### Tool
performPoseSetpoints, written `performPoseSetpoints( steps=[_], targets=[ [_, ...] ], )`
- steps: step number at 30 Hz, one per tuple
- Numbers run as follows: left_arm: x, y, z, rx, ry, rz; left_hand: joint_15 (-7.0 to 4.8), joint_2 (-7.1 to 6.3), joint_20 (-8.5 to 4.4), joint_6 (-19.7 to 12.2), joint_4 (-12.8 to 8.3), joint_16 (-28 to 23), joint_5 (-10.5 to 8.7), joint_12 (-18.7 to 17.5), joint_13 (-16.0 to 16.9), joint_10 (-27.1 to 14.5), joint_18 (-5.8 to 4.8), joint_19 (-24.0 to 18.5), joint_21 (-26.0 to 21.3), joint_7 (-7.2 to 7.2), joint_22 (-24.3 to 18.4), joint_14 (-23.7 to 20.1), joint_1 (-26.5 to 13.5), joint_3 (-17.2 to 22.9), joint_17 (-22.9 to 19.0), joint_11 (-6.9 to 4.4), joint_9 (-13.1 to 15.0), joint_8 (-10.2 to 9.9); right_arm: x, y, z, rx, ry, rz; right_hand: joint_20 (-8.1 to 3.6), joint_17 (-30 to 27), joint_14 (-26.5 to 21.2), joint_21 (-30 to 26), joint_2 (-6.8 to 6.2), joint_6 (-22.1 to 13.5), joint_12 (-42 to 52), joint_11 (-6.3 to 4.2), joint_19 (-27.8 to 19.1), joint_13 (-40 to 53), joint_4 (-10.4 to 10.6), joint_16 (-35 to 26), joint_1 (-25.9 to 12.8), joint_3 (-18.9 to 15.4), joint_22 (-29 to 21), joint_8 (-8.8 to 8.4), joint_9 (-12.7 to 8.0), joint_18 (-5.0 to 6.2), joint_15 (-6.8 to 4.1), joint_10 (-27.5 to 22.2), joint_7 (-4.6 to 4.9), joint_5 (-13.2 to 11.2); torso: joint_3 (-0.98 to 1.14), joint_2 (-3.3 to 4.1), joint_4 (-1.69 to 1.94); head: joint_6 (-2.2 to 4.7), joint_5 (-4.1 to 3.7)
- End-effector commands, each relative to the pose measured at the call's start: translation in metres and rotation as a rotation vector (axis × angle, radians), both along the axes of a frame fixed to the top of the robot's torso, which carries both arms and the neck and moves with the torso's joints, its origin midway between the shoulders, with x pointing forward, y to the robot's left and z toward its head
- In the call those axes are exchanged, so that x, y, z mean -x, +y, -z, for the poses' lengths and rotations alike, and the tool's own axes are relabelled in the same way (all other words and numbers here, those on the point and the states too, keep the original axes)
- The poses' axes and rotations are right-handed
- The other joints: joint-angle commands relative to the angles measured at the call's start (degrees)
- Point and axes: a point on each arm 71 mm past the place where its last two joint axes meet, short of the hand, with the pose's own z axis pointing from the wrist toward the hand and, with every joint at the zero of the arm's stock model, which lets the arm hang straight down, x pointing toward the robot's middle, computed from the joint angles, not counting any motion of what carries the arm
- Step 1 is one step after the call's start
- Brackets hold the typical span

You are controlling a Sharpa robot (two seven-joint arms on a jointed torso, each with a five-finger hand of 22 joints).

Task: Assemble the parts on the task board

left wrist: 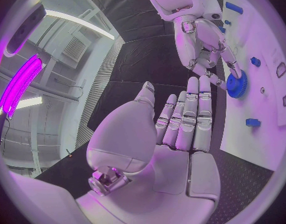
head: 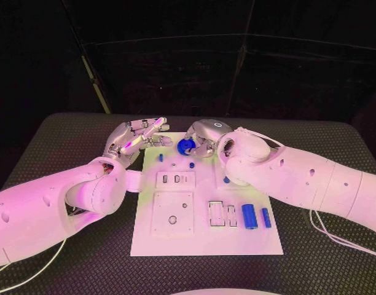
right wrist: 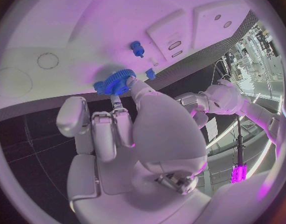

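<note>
The white task board lies in the middle of the black table. At its far end my right hand pinches a blue gear in its fingertips, low over the board; I cannot tell if the gear touches it. The right wrist view shows the gear at those fingertips, and the left wrist view shows the gear under the right hand. My left hand hovers beside the board's far left corner, fingers straight and apart, holding nothing.
Two blue cylinders lie on the board's near right part. Small blue pegs stand further back. Recessed slots and a square plate sit at the board's left.
</note>
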Motion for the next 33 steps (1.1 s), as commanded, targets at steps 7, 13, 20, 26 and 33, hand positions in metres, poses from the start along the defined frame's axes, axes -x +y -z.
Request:
performPoseSetpoints(
  steps=[7, 13, 20, 26, 33],
  targets=[
    [0.000, -0.002, -0.002, 0.005, -0.010, 0.016, 0.15, 0.63, 0.37, -0.33, 0.00, -0.44, 0.20, -0.33, -0.07, -0.45, 0.22, 0.11, -0.07, 1.08, -0.11, -0.06, -0.20, -0.19, 0.13, 0.17, -0.02, -0.33, -0.002, 0.000, 0.000, 0.009, -0.007, 0.004, 0.73, 10.87, 5.20, 0.20, -1.32, -8.30, -1.14, 0.45, -0.10, 3.90, -0.28, 0.28, 0.06, -0.15, -0.28, -1.59, -0.46, -0.88, 0.62, -0.97, 0.31, -1.30, 0.03, 0.00, -0.04, -0.06, 0.00],
    [0.000, -0.002, -0.002, 0.005, -0.009, 0.016, 0.15, 0.63, 0.37, -0.33, 0.00, -0.44, 0.20, -0.33, -0.07, -0.45, 0.22, 0.11, -0.07, 1.08, -0.11, -0.06, -0.20, -0.19, 0.13, 0.17, -0.02, -0.33, -0.002, -0.001, 0.001, 0.020, 0.003, 0.002, 0.78, 10.76, 5.17, 0.18, -1.51, -8.74, -1.33, 0.50, -0.15, 3.67, -0.21, 0.24, -0.04, -0.24, -0.34, -1.58, -0.45, -0.86, 0.67, -1.16, 0.36, -1.56, 0.03, 0.02, -0.07, -0.09, -0.05],
    [0.000, -0.001, -0.002, 0.005, -0.009, 0.017, 0.15, 0.63, 0.37, -0.33, 0.00, -0.44, 0.20, -0.33, -0.07, -0.45, 0.22, 0.11, -0.07, 1.08, -0.11, -0.06, -0.20, -0.19, 0.13, 0.17, -0.02, -0.33, 0.000, -0.005, -0.002, -0.010, -0.017, -0.001, 0.89, 10.63, 5.14, 0.18, -1.33, -4.21, -1.10, 0.58, -0.18, 3.93, 0.34, 0.20, -0.58, -0.36, -0.35, -0.79, 0.12, -0.85, 0.75, -0.98, 0.42, -1.82, 0.07, -0.01, -0.13, -0.02, -0.04],
    [0.000, -0.001, -0.001, 0.004, -0.009, 0.016, 0.15, 0.63, 0.37, -0.33, 0.00, -0.44, 0.20, -0.33, -0.07, -0.45, 0.22, 0.11, -0.07, 1.08, -0.11, -0.06, -0.20, -0.19, 0.13, 0.17, -0.02, -0.33, 0.007, -0.032, -0.012, -0.138, -0.042, 0.007, 0.92, 10.28, 5.06, 0.08, -1.46, -2.58, -1.08, 0.61, -0.31, 3.94, 0.58, 0.09, -0.83, -0.49, -0.60, -0.55, 0.28, -0.80, 0.77, -0.97, 0.46, -1.55, 0.19, -0.04, -0.22, 0.06, -0.10],
    [-0.001, 0.003, -0.001, 0.001, -0.008, 0.010, 0.16, 0.64, 0.38, -0.20, 0.00, -0.49, 0.19, -0.31, -0.06, -0.48, 0.22, 0.11, -0.09, 1.09, -0.12, -0.07, -0.22, -0.22, 0.17, 0.18, 0.00, -0.33, 0.011, -0.105, -0.013, -0.317, 0.089, 0.052, 1.00, 9.61, 4.90, -0.23, -2.17, 0.43, -1.32, 0.72, -0.74, 3.64, 0.15, -0.15, -0.46, -1.29, -1.21, -0.20, 0.46, -0.70, 0.86, -1.23, 0.59, 1.40, 0.19, -0.17, -0.50, 0.39, -0.78]
  ],
)
